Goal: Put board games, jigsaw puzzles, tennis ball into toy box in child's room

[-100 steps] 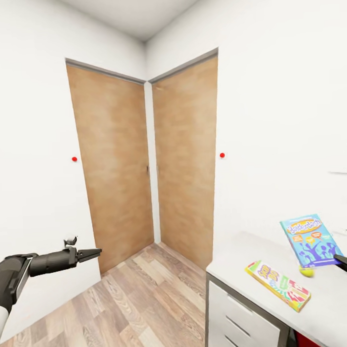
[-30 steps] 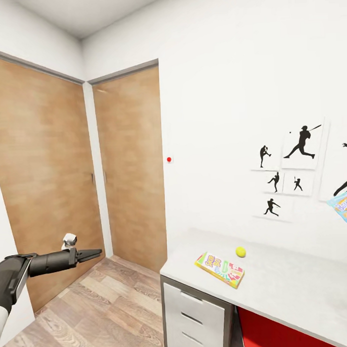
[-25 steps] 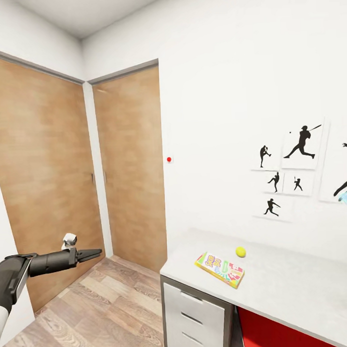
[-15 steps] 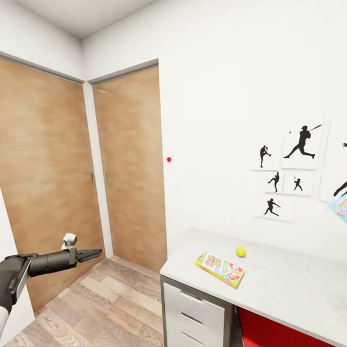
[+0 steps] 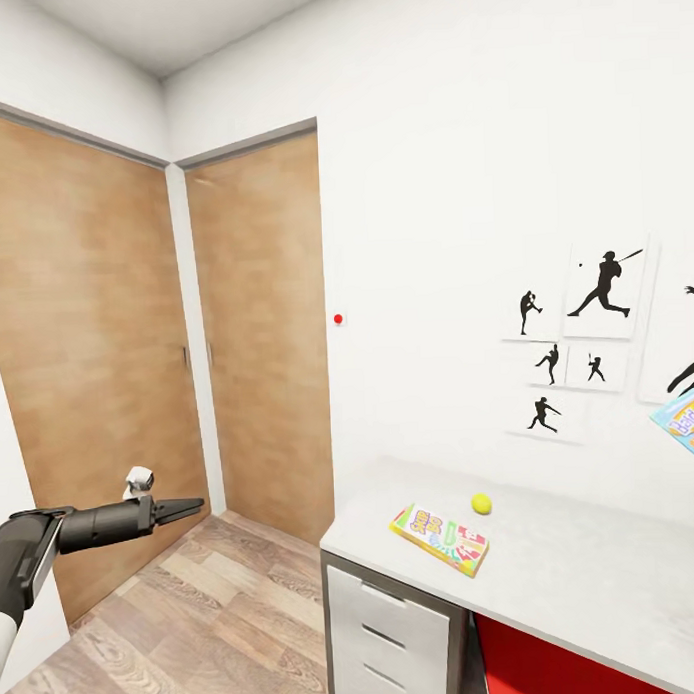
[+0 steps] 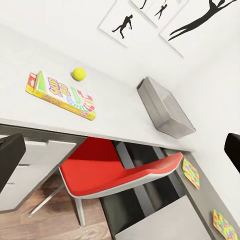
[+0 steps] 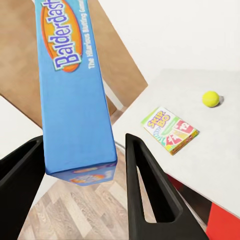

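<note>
Right gripper carries the blue game near the table.

In the right wrist view the blue game sits between the two dark fingers, which look closed against it; in the head view its corner shows at the right edge, raised above the table. The left gripper is held out over the floor by the doors, fingers wide open. On the table the SKIP-BO box lies flat with the ball just beside it. The grey bin stands farther along the table, and two puzzles lie on the lower dark section, beyond a red chair.
</note>
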Tool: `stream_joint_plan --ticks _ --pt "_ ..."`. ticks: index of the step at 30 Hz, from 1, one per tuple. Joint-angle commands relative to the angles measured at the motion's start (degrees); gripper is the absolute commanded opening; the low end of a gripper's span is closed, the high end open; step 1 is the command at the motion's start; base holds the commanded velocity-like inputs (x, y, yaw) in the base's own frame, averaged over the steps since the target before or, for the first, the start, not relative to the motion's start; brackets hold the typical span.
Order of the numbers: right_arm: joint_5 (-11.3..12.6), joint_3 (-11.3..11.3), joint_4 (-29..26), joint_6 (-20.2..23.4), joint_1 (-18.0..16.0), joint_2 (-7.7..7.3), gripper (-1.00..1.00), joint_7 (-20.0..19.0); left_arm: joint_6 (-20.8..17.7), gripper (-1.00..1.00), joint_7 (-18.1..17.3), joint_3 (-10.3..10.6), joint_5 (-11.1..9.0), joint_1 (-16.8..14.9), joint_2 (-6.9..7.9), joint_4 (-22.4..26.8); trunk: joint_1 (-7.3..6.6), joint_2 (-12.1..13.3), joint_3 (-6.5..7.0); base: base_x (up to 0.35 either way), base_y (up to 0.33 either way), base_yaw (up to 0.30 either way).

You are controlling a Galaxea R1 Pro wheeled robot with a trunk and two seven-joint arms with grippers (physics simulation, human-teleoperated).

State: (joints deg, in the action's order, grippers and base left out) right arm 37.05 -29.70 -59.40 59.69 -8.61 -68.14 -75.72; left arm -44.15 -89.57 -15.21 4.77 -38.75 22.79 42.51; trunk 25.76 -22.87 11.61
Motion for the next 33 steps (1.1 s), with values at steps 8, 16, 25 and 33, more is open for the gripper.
stream_joint_plan --ticks 8,16,25,33 --pt "0.05 0.20 -0.13 0.31 -0.15 0.26 -1.00 -0.13 0.14 1.00 -0.43 -0.13 0.51 -0.04 -0.03 0.04 0.02 -0.05 -0.26 0.000 0.000 0.000" --pt "0.05 0.21 0.01 0.31 -0.10 0.15 -1.00 -0.13 0.31 1.00 -0.43 -0.17 0.51 -0.05 -0.03 0.05 0.02 -0.05 -0.94 0.000 0.000 -0.029" --pt "0.04 0.17 0.56 0.31 -0.09 -0.22 -1.00 -0.13 0.81 1.00 -0.43 -0.17 0.51 -0.04 -0.03 0.08 0.02 -0.05 -1.11 0.000 0.000 -0.141" --pt "0.06 0.18 1.00 0.31 -0.09 -0.32 -1.00 -0.13 0.90 1.00 -0.43 -0.10 0.51 -0.02 -0.03 0.33 0.02 -0.05 -1.12 0.000 0.000 -0.266"
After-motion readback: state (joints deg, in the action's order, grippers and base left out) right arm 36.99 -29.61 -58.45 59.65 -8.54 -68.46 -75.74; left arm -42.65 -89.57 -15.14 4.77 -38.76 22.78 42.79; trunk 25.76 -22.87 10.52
